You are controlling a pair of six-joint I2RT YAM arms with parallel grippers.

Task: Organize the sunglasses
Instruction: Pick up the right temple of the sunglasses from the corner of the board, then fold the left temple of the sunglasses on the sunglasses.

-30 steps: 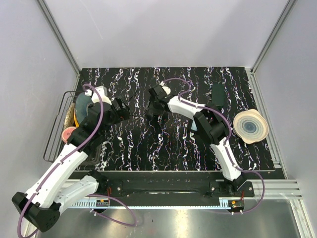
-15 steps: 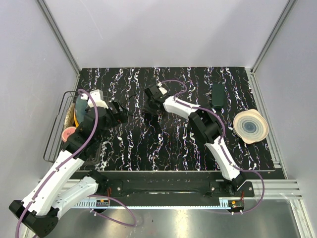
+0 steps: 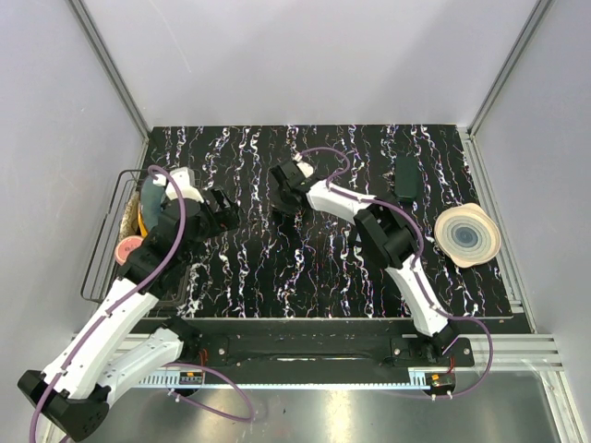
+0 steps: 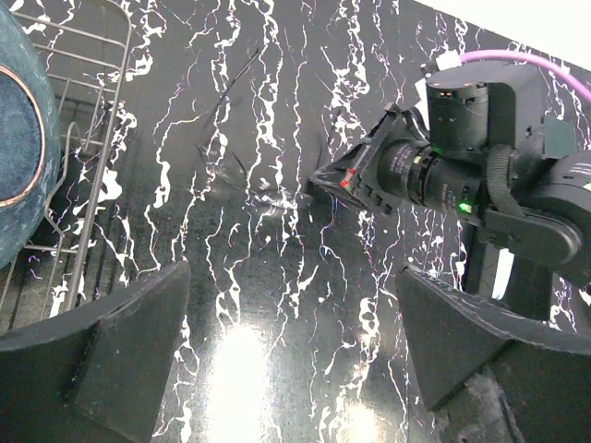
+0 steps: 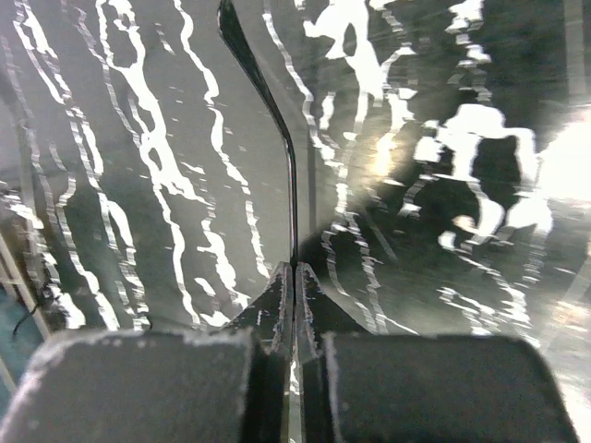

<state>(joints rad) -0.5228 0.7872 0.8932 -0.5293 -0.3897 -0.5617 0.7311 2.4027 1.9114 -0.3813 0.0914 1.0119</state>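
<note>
The right gripper (image 5: 294,277) is closed, its two fingers pressed together on the thin dark temple of the sunglasses (image 5: 263,92). The sunglasses lie on the black marbled bench (image 3: 277,268), left of centre toward the far half. Their dark frame is hard to make out against the pattern.

Surrounding items:
- The left gripper (image 4: 291,277) hovers just left of the sunglasses with its jaws wide apart and nothing between them.
- A wire rack (image 4: 88,138) sits at the left edge of the bench and holds a teal dish (image 4: 18,138).
- A dark case (image 3: 404,177) and a pale round dish (image 3: 467,235) lie well apart on the right side.

Arm pose:
- The right arm (image 3: 388,231) rises from its base, bends at the elbow and reaches left, with the gripper low at the bench.
- The left arm (image 3: 120,305) slants up from the near left corner.
</note>
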